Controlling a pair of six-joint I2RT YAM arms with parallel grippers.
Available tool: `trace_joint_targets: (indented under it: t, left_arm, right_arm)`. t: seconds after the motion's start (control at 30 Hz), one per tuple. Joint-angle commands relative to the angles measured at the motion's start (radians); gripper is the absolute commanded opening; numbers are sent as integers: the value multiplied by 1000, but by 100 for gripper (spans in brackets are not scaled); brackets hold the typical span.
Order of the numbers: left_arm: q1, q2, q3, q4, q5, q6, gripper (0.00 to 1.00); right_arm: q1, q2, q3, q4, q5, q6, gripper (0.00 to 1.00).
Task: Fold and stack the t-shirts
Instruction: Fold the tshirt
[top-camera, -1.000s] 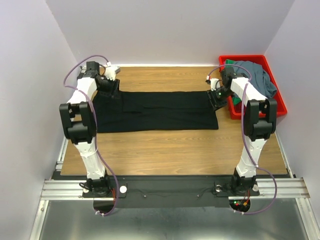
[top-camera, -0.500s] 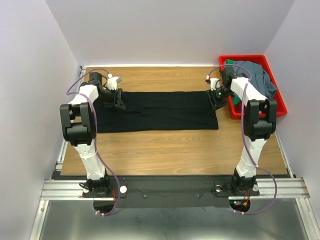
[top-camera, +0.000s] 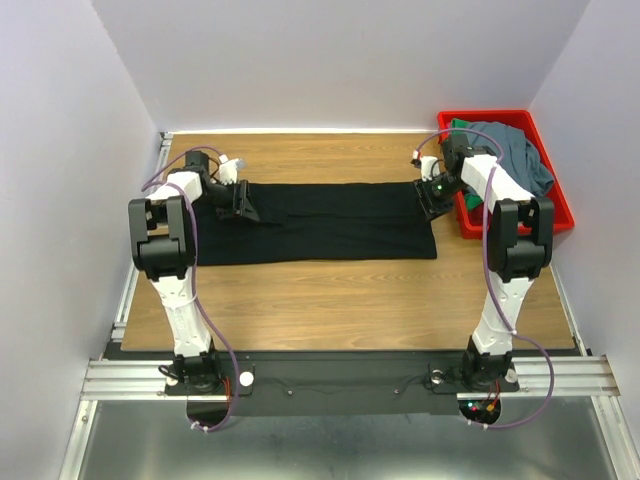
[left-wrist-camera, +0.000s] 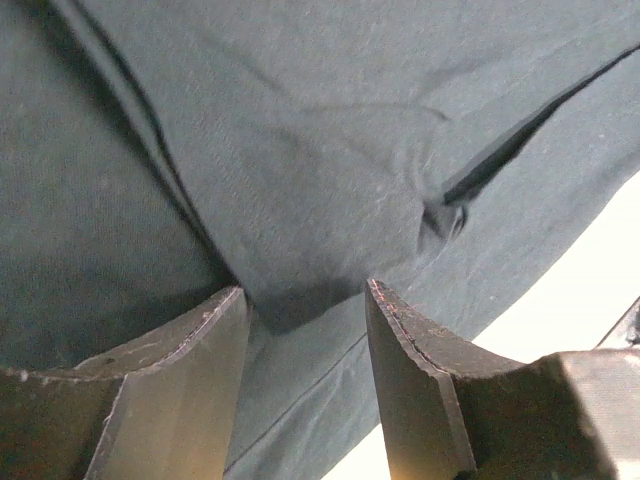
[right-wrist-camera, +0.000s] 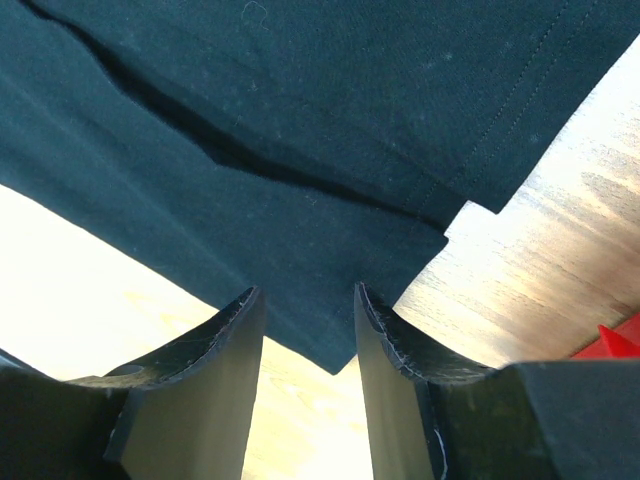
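The large black t-shirt (top-camera: 330, 225) lies flat on the table as a long folded strip running left to right. My left gripper (top-camera: 243, 207) hovers low over its left part. In the left wrist view that gripper (left-wrist-camera: 304, 292) is open, with dark cloth (left-wrist-camera: 320, 120) and a small pucker under and ahead of the fingers. My right gripper (top-camera: 428, 197) sits at the strip's right end. In the right wrist view it (right-wrist-camera: 308, 292) is open over a corner of the black t-shirt (right-wrist-camera: 300, 120). The grey-blue t-shirt (top-camera: 515, 150) and the green t-shirt (top-camera: 458, 127) are bunched in the bin.
The red plastic bin (top-camera: 560, 215) stands at the back right, close beside the right arm; a sliver of it (right-wrist-camera: 622, 340) shows in the right wrist view. Bare wooden table (top-camera: 330, 300) lies between the shirt and the arm bases. Grey walls enclose three sides.
My left gripper has moved from the back-left corner of the shirt to the right and nearer, onto the cloth. The right arm has not moved.
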Motion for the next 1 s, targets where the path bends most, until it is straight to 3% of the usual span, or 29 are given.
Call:
trace_joint_targets:
  t: [0.0, 0.23, 0.37, 0.5, 0.67, 0.8, 0.97]
  left_arm:
    - [-17, 7, 57, -6, 86, -17, 60]
    - [-127, 52, 238, -2, 235, -51, 59]
    - [-147, 111, 384, 60, 232, -81, 59]
    - [-123, 158, 537, -42, 93, 21, 57]
    - [-43, 132, 578, -49, -26, 95, 52]
    - [-30, 165, 632, -124, -147, 214, 40]
    - [-23, 206, 620, -146, -245, 291, 36]
  right_arm:
    - [7, -24, -7, 21, 7, -7, 47]
    - [8, -15, -6, 21, 0, 3, 47]
    - [7, -3, 12, 19, -1, 12, 47]
    - [8, -12, 6, 19, 10, 4, 47]
    - [8, -17, -6, 21, 3, 1, 47]
    - [7, -11, -7, 21, 0, 1, 47]
    - [8, -9, -9, 19, 5, 1, 47]
